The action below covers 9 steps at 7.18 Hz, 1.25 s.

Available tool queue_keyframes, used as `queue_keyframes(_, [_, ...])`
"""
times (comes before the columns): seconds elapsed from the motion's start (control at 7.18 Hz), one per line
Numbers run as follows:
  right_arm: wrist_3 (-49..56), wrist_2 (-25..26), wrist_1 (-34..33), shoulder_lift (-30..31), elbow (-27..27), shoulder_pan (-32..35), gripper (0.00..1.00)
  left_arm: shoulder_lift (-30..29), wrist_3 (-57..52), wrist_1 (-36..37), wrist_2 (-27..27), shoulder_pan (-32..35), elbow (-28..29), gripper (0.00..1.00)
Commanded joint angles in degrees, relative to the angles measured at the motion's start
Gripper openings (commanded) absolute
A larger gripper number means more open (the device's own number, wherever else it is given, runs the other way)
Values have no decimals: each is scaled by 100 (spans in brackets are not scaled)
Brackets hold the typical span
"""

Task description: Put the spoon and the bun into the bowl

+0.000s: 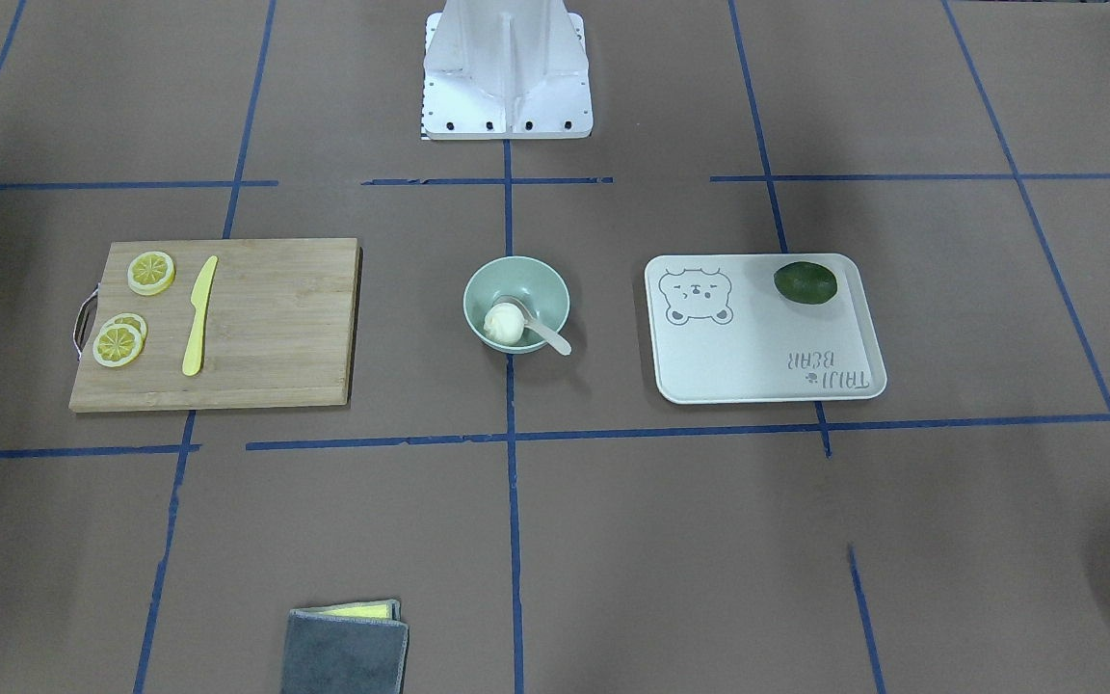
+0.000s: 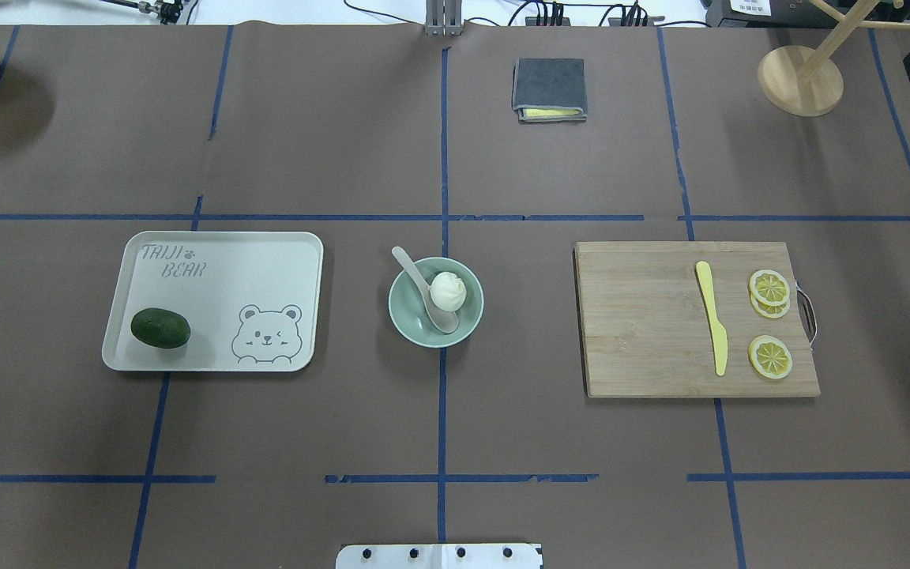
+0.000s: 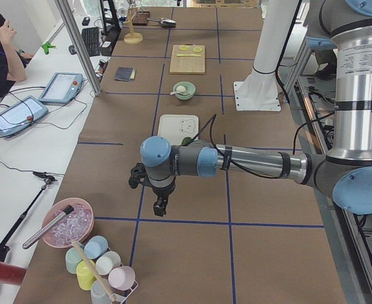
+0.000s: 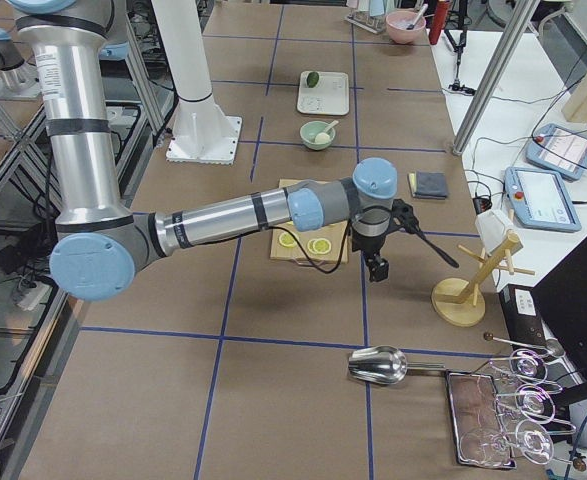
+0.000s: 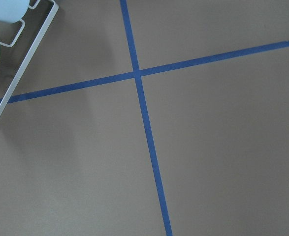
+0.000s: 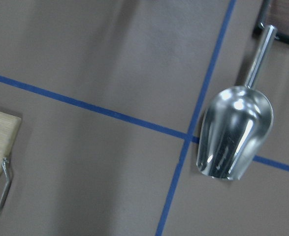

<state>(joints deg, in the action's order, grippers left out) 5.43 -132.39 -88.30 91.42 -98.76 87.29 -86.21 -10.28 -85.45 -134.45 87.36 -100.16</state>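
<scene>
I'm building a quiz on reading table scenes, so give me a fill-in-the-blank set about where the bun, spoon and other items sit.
1. The bun rests inside the mint-green ____.
2. The spoon lies with its scoop inside and its ____ sticking out over the rim.
3. The dark green fruit lies on the ____ with the bear drawing.
4. The yellow knife lies on the cutting board beside the ____ slices.
Missing words: bowl; handle; tray; lemon.
</scene>
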Motion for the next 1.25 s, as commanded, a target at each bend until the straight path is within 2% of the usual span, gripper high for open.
queue_keyframes(0.0, [-411,19,50,472,-38,192,100,-1,-27,2,-11,9,-3,100])
queue_keyframes(1.11, [-411,-24,59,544,-29,184,100,175,-1,-7,-11,18,85,100])
